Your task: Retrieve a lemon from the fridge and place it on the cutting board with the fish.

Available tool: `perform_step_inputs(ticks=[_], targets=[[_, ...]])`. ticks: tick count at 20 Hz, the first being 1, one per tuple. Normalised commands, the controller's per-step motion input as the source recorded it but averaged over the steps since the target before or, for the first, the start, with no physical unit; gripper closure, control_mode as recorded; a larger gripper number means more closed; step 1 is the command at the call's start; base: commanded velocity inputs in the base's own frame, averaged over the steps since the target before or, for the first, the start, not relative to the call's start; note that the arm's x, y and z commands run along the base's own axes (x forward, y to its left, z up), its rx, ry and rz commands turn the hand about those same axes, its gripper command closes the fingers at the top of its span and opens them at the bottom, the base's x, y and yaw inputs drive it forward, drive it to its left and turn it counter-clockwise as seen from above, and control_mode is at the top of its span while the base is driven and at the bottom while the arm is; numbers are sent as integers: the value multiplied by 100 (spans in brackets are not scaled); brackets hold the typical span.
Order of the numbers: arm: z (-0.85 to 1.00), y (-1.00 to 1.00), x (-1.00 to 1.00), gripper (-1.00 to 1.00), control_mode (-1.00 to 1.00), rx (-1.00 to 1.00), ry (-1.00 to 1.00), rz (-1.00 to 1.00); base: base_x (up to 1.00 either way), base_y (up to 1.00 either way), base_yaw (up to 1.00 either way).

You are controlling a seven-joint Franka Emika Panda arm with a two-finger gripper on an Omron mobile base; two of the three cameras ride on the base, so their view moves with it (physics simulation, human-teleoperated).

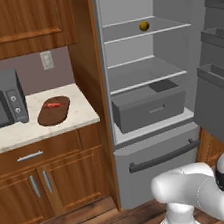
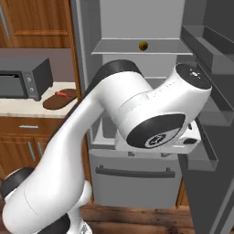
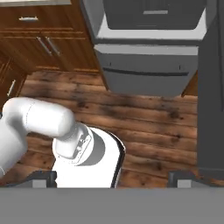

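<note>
**Lemon waits on the fridge's upper shelf**

The fridge stands open, the lemon alone on its upper shelf, above the grey drawer. Left of the fridge, on the bench, the fish lies on the cutting board beside the microwave. My gripper hangs spread wide over the wooden floor, holding nothing.
</note>
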Motion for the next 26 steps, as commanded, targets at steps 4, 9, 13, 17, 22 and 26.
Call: perform_step_inputs(ticks=[4, 9, 13, 17, 22, 26], targets=[[0, 100, 38, -100, -100, 16, -2, -26, 0, 0, 0], [14, 100, 10, -100, -100, -22, 4, -27, 0, 0, 0], [2, 100, 0, -100, -100, -28, 18, -33, 0, 0, 0], [0, 100, 13, -100, -100, -21, 24, -36, 0, 0, 0], [-22, 69, 14, -100, -100, 5, 1, -32, 0, 0, 0], [-18, 60, 0, -100, -100, 8, -3, -21, 0, 0, 0]])
